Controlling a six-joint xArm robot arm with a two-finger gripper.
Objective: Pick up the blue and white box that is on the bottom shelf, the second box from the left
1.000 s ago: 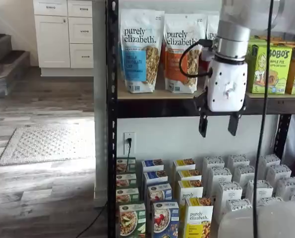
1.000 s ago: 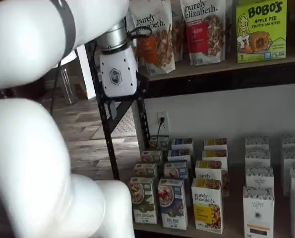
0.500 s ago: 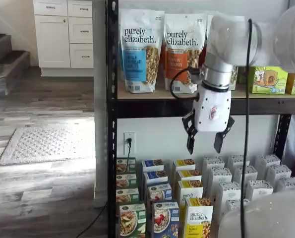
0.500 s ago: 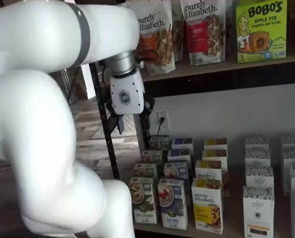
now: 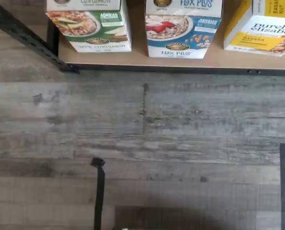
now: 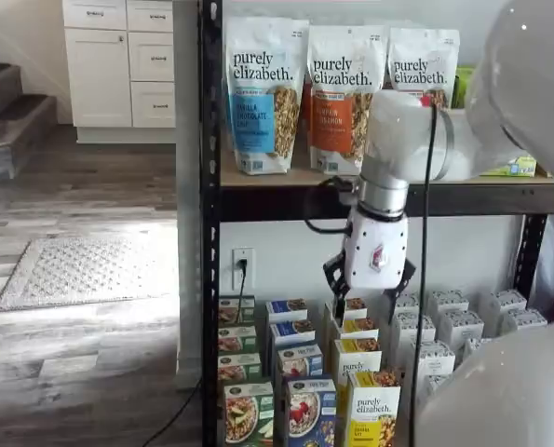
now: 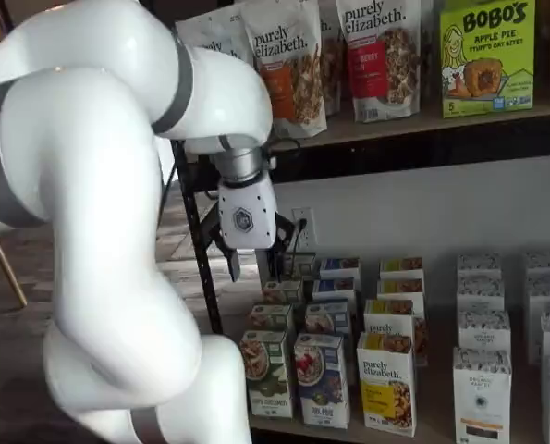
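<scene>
The gripper (image 6: 368, 300) hangs in the air in front of the rack, below the wood-topped upper tier and above the rows of cartons, and it touches none of them. Its two black fingers (image 7: 235, 265) stand wide apart with a clear gap between them, and nothing is held. In both shelf views the white arm (image 7: 90, 185) bends down from above to reach this place. The blue and white box (image 7: 322, 379) stands upright at the near edge of the bottom shelf (image 7: 432, 407), at the front of its row, with more cartons of the same kind behind it. Just beside it on the left stands the green-fronted carton (image 7: 267, 373), and on its right the yellow carton (image 7: 386, 383) with the words "purely elizabeth". In the wrist view the blue and white box (image 5: 183, 28) appears between these two neighbours, with the words "FLAX PLUS" on it, and the grey wooden floor (image 5: 142, 139) lies in front of the shelf edge. On the upper tier stand tall granola bags (image 6: 263, 93).
</scene>
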